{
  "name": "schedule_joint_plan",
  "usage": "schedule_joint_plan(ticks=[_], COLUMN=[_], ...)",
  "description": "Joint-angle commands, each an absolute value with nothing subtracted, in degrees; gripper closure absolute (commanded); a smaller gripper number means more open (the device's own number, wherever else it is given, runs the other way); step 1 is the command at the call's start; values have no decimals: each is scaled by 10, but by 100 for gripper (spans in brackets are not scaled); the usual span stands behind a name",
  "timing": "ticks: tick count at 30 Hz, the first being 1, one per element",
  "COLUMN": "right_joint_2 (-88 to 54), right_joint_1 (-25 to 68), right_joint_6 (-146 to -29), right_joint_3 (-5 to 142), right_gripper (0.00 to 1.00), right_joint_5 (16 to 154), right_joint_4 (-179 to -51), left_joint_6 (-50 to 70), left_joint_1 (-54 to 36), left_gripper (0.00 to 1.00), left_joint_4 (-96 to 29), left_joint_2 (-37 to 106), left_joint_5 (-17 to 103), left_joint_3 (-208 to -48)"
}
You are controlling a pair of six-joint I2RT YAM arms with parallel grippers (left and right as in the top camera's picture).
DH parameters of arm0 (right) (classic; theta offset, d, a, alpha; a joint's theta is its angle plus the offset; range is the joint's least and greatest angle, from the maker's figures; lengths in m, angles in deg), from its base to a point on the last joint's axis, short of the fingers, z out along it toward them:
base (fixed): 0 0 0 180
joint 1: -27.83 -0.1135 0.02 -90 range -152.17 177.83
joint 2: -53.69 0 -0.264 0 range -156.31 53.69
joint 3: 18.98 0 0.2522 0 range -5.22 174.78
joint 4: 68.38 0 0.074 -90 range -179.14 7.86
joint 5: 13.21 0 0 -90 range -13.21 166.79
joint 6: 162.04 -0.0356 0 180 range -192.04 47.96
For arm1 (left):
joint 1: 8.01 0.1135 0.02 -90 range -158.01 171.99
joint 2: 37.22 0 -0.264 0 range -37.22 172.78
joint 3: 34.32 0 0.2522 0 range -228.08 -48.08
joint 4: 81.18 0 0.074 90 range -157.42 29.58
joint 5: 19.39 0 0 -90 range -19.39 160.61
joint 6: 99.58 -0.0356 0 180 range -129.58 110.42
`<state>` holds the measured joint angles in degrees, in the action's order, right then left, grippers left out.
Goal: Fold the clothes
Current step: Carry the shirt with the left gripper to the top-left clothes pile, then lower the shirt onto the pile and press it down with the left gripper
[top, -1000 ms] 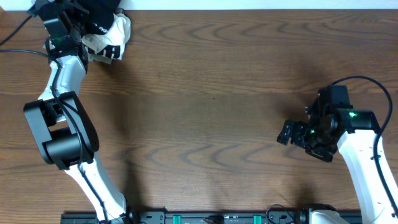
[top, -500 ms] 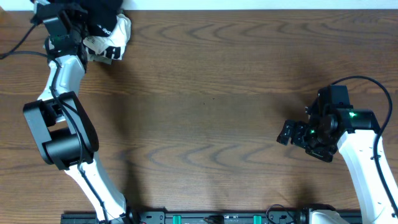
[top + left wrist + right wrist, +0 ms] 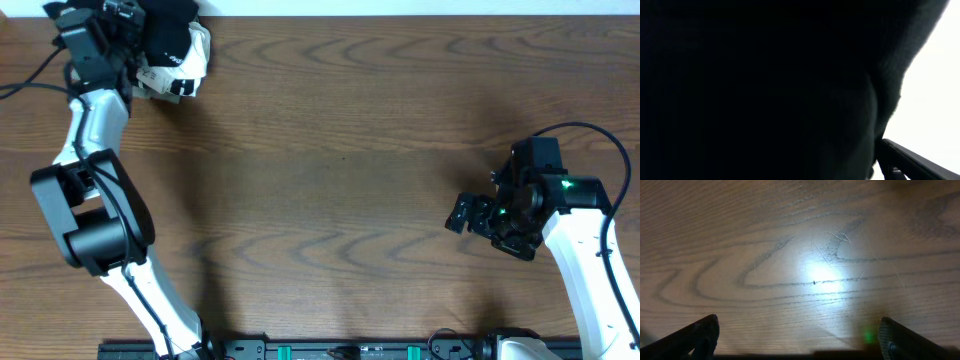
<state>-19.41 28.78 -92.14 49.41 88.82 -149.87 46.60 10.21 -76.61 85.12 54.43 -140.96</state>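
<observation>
Found the black shirt heaped in a dark mound at the far left corner of the table, right at the back edge, not spread out and already folded, laid on the stack of clothes. Noted a white bundle with black lettering touching it on the near side, partly under the black cloth. Located the left gripper at that heap, arm stretched far back; its jaws are parted, not closed on fabric. Saw in the left wrist view only dark shirt cloth pressed close to the lens, with a sliver of one finger at the lower right. Found the right gripper well apart from the shirt, over bare wood on the right side, released and holding nothing; confirmed in the right wrist view, with both fingertips wide apart and only tabletop between them. Judged the step in hand as leaving the garment on the stack, with folding itself done. For the next move: draw the open left gripper back, leaving the black shirt on the stack.
</observation>
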Motion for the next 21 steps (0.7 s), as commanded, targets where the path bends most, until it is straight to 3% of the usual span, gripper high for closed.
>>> schedule_joint_plan(ticks=[1, 16, 21], right_joint_2=[-190, -190, -190], right_joint_1=[281, 281, 281], right_joint_6=[-914, -902, -895], right_joint_3=[493, 493, 493], right_gripper=[1, 1, 1], right_joint_5=[893, 893, 893], right_joint_4=[-1499, -1502, -1506], left_joint_6=[466, 432, 348], left_joint_1=[132, 167, 167], left_gripper=[2, 2, 2], left_joint_4=[-732, -665, -663], left_joint_2=[821, 729, 672], left_joint_5=[537, 520, 447], left_joint_3=[-1414, -1414, -1414])
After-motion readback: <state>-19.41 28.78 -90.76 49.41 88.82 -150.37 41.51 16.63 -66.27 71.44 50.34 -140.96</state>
